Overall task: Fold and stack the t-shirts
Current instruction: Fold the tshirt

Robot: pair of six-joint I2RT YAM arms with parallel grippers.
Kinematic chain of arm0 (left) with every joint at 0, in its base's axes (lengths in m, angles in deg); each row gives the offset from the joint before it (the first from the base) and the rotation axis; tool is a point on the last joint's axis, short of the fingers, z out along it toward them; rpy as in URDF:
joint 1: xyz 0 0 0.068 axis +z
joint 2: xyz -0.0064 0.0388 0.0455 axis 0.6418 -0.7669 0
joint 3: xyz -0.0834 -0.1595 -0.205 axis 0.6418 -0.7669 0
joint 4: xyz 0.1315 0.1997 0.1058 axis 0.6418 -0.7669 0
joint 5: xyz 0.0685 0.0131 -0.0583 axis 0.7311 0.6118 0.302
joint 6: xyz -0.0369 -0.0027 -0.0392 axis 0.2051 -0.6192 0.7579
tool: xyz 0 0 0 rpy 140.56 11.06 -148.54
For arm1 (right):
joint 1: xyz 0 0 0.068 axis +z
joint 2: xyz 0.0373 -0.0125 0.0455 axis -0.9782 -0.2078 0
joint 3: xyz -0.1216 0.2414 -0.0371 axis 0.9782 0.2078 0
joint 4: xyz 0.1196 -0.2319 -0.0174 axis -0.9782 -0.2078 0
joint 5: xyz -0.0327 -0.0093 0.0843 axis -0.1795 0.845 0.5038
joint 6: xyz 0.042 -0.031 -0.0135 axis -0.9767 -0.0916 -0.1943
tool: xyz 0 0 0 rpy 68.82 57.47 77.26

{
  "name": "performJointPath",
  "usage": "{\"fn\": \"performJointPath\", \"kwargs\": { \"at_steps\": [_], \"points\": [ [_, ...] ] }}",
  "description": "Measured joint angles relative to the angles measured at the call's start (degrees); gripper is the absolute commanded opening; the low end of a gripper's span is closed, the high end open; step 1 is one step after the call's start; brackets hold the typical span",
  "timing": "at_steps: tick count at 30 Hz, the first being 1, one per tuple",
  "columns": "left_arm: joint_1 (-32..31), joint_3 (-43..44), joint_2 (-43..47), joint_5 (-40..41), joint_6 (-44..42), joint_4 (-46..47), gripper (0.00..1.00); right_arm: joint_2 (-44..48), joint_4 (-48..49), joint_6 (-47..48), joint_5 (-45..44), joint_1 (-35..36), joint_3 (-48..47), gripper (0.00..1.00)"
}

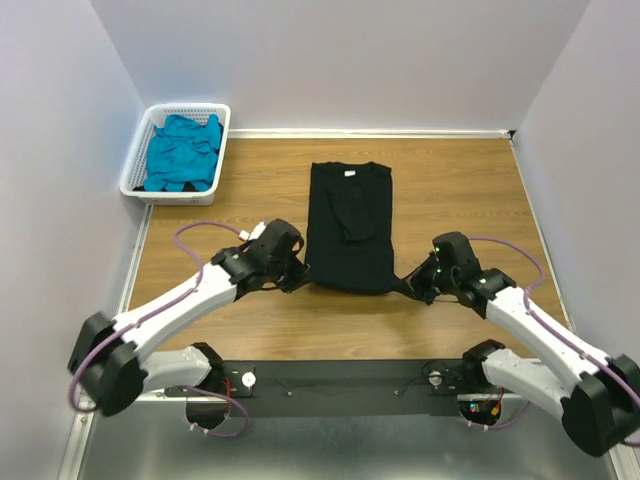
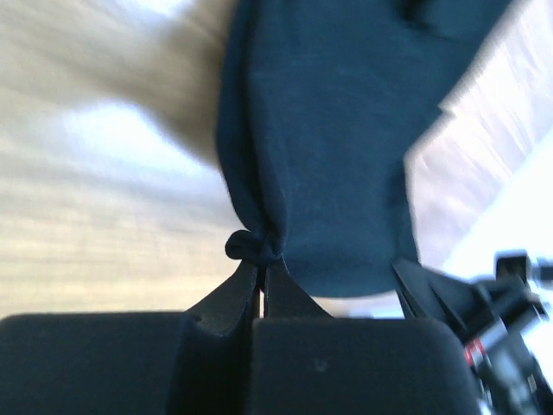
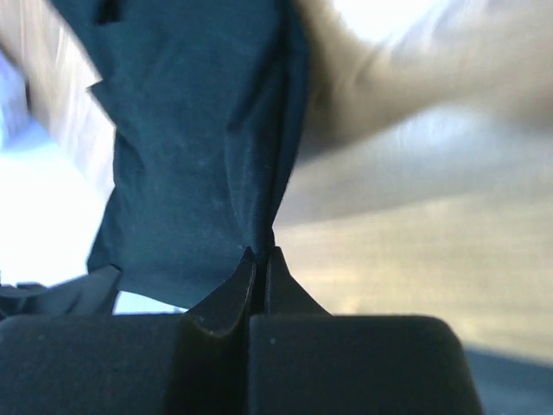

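Main garment: a black cloth t-shirt (image 1: pixel 348 225) is mid-way across the wooden table (image 1: pixel 450 190), its near end lifted off it, sleeves folded in, collar at the far end.
Left side: the left gripper (image 2: pixel 261 264) is pinched tight on the shirt's near left hem corner.
Right side: the right gripper (image 3: pixel 261 255) is pinched tight on the near right hem corner.
Far left corner: a crumpled teal-blue cloth t-shirt (image 1: pixel 183 152) sits in a white slotted plastic basket (image 1: pixel 190 108), well apart from both grippers.

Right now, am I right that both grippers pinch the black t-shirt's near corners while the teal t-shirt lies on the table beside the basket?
Not quite: the teal t-shirt lies inside the white basket, as the top external view shows. The left gripper and right gripper do pinch the black t-shirt's near corners.
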Motion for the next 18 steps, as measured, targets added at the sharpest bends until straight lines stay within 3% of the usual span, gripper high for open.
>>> {"fn": "performJointPath", "kwargs": {
  "at_steps": [4, 10, 13, 18],
  "points": [
    [-1.1, -0.6, 9.0, -1.9, -0.4, -2.9, 0.00, 6.7, -10.1, 1.8, 3.3, 0.1, -4.1, 0.01],
    [-1.6, -3.5, 22.1, -3.7, 0.5, -4.3, 0.00, 9.9, -17.2, 2.4, 6.6, 0.3, -8.3, 0.01],
    [-1.7, -3.4, 22.9, -3.5, 0.5, -4.3, 0.00, 7.5, -19.5, 3.3, 6.1, 0.4, -12.7, 0.01],
    [2.2, -1.2, 15.5, -3.0, -3.0, -1.9, 0.00, -0.6, -20.7, 6.3, 1.3, 0.3, -20.8, 0.01]
  ]
}}
